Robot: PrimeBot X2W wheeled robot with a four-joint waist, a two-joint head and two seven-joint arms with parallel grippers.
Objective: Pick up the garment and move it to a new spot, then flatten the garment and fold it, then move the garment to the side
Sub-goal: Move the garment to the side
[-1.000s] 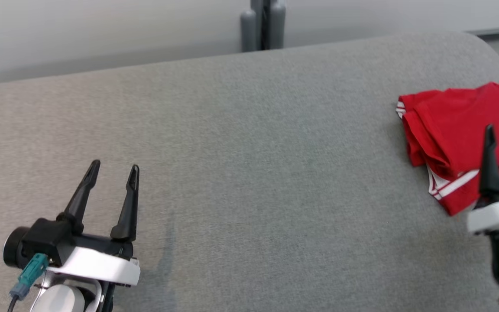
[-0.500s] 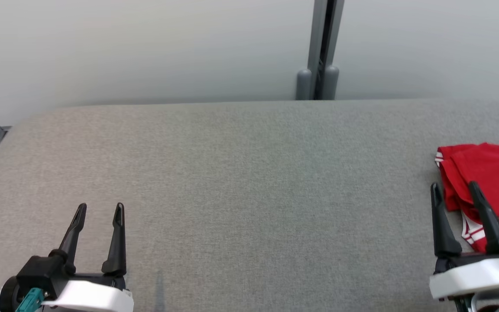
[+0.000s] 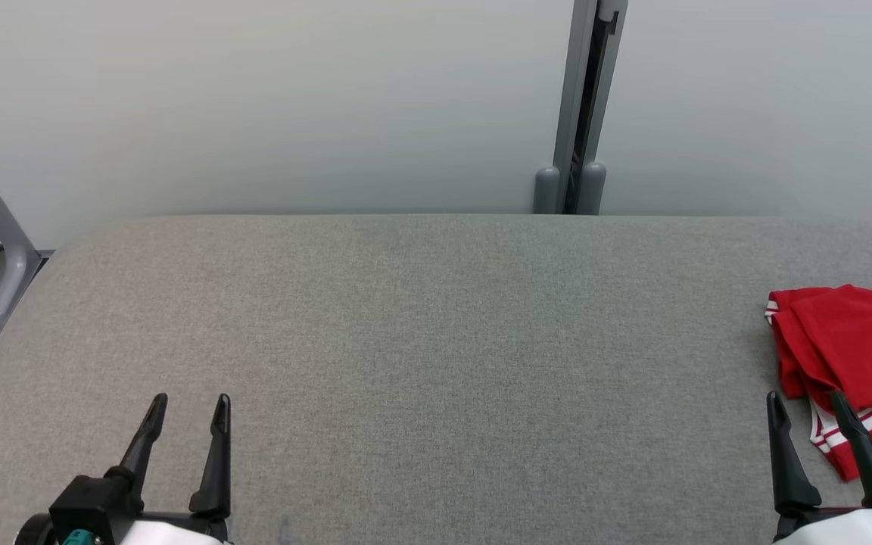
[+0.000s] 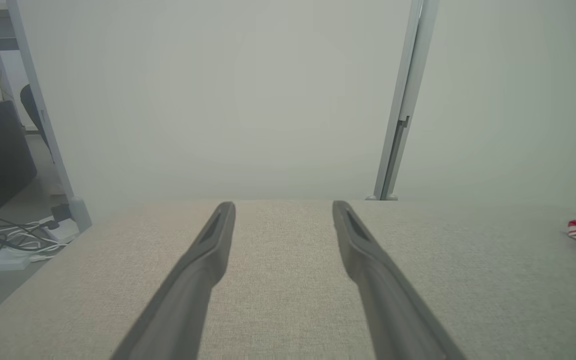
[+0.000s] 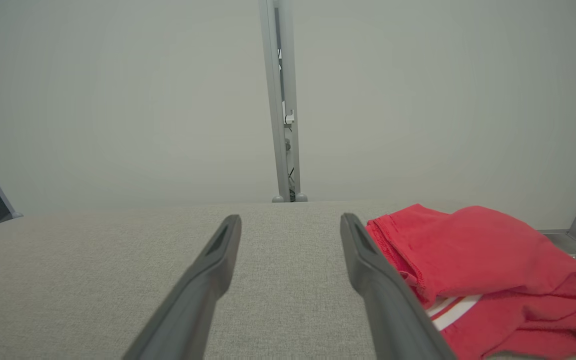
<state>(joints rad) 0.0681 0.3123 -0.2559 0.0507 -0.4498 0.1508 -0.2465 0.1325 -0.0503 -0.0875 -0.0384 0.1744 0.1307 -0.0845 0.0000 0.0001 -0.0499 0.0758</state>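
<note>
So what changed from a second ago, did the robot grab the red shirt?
No. Mostly the robot's head turned and levelled out, so the whole picture shifted. Nothing was grabbed or let go. The red shirt stayed loosely folded at the right end of the table. The left gripper and the right gripper stayed open and empty, the right one just beside the shirt.
</note>
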